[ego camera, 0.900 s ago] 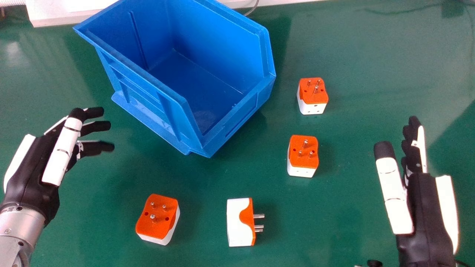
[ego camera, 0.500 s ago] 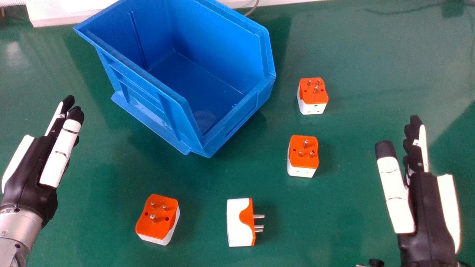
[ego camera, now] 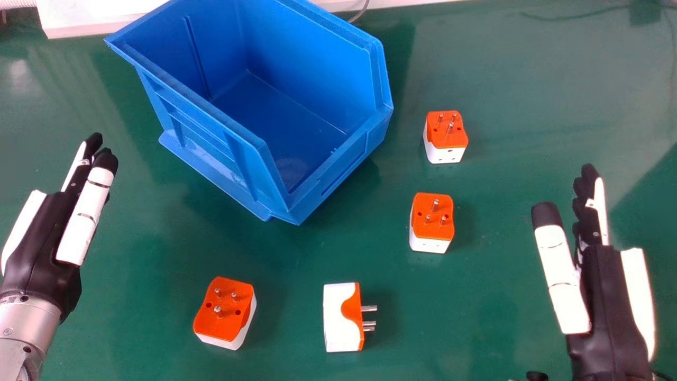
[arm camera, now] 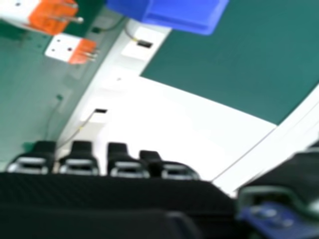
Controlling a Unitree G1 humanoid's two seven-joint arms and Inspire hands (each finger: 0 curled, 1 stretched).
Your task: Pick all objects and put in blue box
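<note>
Plainly, the broad green desk [ego camera: 529, 84] carries everything, and nothing of the job looks done. Biggest on it is the deep blue plastic box [ego camera: 338, 165], set askew, its low lip towards the robot; all four adapters lie outside it. A dragged or low carry could catch that lip and shove the box or spill the load. At the left, the left hand [ego camera: 45, 230] has straight fingers pressed close together; opposite, the right hand [ego camera: 603, 280] is straight-fingered too, thumb spread wide — both hold nothing. Three blocky white plastic adapters with orange tops stand pins up: one near the robot [ego camera: 225, 309], one right of the box's lip [ego camera: 433, 217], one beyond it [ego camera: 447, 129]. A fourth, a white and orange adapter [ego camera: 338, 317], lies on its side, its slim metal pins [ego camera: 369, 308] pointing right — fingers closing on those would probably let it twist or slip.
</note>
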